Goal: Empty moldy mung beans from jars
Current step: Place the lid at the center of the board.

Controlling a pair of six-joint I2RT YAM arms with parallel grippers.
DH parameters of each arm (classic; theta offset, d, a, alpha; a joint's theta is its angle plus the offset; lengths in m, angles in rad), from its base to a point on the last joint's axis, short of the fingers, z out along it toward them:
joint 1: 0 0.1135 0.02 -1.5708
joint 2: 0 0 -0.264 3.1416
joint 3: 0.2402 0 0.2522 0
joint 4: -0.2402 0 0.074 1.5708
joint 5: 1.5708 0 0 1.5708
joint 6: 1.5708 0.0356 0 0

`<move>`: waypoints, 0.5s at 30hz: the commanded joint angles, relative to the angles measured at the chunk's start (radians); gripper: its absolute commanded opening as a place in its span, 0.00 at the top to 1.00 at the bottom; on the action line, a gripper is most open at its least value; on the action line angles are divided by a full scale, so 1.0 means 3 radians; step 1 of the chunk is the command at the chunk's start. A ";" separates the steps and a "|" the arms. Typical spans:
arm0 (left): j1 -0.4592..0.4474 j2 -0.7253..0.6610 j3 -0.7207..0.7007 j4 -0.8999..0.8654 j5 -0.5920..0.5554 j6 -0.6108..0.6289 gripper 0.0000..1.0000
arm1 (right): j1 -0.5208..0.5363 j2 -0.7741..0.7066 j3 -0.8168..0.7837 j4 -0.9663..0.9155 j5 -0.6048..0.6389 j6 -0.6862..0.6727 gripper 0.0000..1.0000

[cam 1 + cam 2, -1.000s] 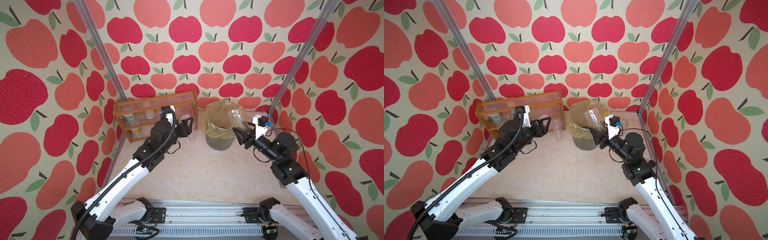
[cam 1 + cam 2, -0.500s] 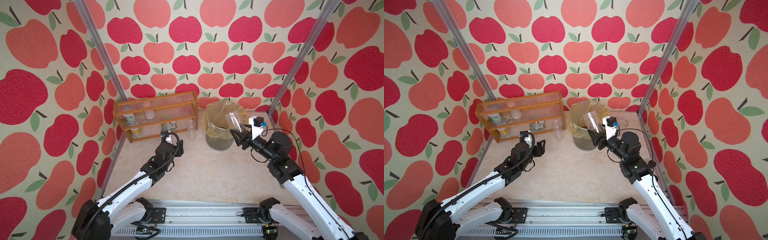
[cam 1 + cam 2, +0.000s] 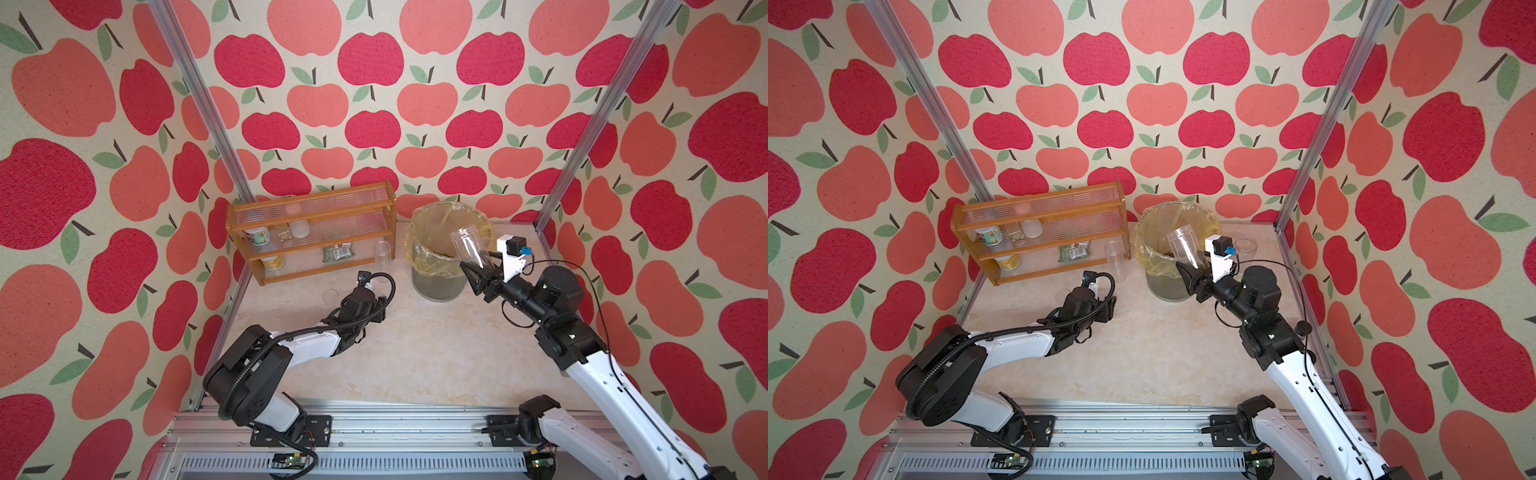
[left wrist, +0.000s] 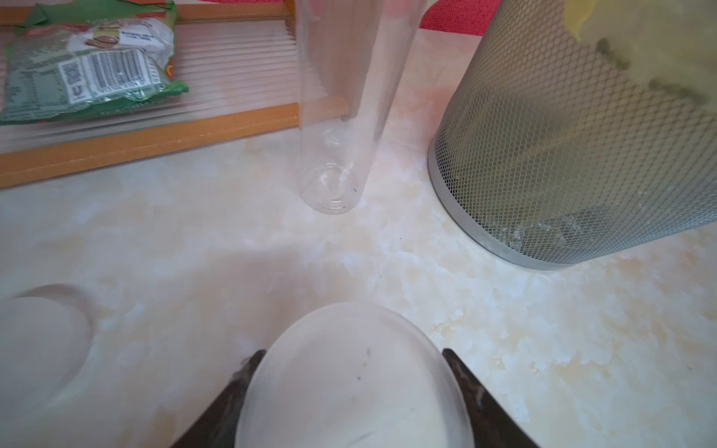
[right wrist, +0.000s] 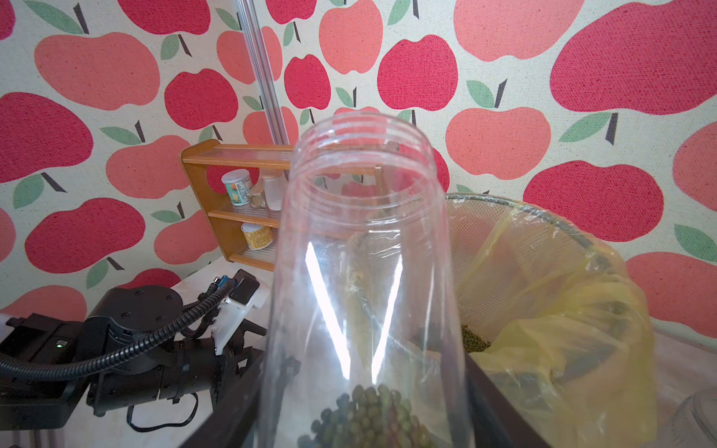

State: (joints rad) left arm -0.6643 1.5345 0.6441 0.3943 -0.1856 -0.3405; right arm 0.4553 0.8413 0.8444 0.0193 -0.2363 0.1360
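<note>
Jar (beans inside) in right gripper

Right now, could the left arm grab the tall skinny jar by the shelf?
Probably not yet. The tall jar stands just ahead with nothing in between, but the left claw is closed around a round clear lid, so it has no room.

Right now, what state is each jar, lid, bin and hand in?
Held jar, lidless, tilted, few mung beans left.
Tall jar, upright, lidless, empty.
Short jar, upright, lidless.
Bin, bag-lined, beans inside.
Right hand, shut on held jar.
Left hand, shut on lid.
</note>
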 commanded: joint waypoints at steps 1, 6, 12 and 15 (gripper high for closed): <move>-0.0023 0.0127 0.0178 0.0104 0.0032 0.0158 0.46 | -0.0025 -0.0062 -0.0015 -0.0013 0.0038 0.0054 0.63; -0.0018 0.0430 0.0328 0.0069 0.0082 0.0232 0.46 | -0.0035 -0.0039 -0.0024 -0.0040 0.0132 0.0087 0.63; -0.0004 0.0698 0.0409 0.0133 0.0117 0.0221 0.47 | -0.0050 -0.0026 -0.0018 -0.0066 0.0136 0.0124 0.63; 0.0018 0.0780 0.0450 0.0135 0.0141 0.0194 0.44 | -0.0058 -0.0034 -0.0033 -0.0069 0.0151 0.0126 0.63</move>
State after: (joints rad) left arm -0.6655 1.7496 0.7452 0.4164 -0.1631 -0.2924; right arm 0.4446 0.8398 0.8406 0.0044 -0.2100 0.1555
